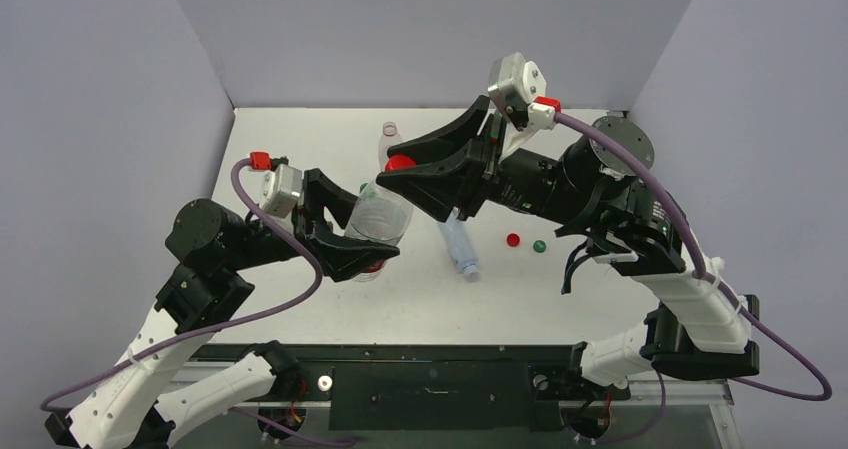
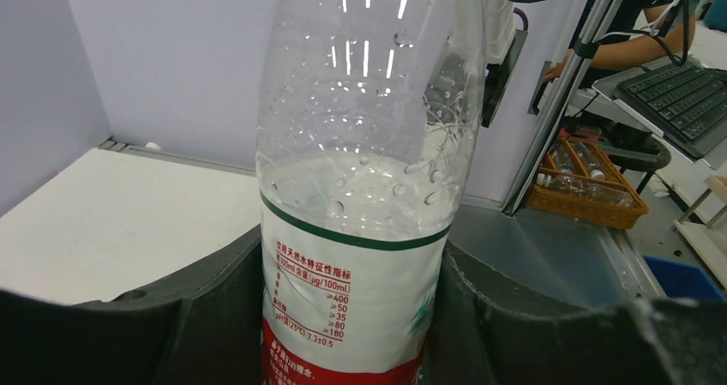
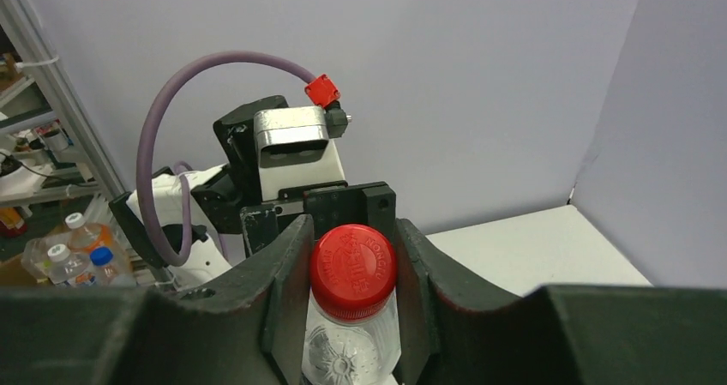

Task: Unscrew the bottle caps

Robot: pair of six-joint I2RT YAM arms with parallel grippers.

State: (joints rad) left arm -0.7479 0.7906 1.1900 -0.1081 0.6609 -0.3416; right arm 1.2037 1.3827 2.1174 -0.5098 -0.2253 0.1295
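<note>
Above the table [image 1: 290,139], near its middle, the left claw [image 1: 368,231] is closed round the labelled belly of a clear bottle [image 2: 364,145], its fingers pressed to both sides; whether the base rests on the surface I cannot tell; the right claw [image 1: 402,171] is opening around that bottle's red cap [image 3: 352,269], one finger on each side, the cap seated on the neck; so the step in hand, as I judge it, is the unscrewing of this cap, with the right claw's grip easing and no turn yet evident; the next move calls for the right claw to grip again and turn about the neck's axis while the left claw stops the body from turning with it; the thin wall may buckle or slip under a hard twist; once free, the cap should be drawn off along the neck. Of bottles, three show plainly: the held one, a standing bottle [image 1: 389,137] behind the claws, its neck seemingly bare, and a pale lying bottle [image 1: 460,249] just right of the claws; a speck of green beside the held one may be a fourth, but I cannot tell. Of caps, four: the held bottle's, a loose red cap [image 1: 513,239] and a loose green cap [image 1: 539,246], near each other on the table right of the lying bottle; a whitish cap shows on the near end of that bottle.
</note>
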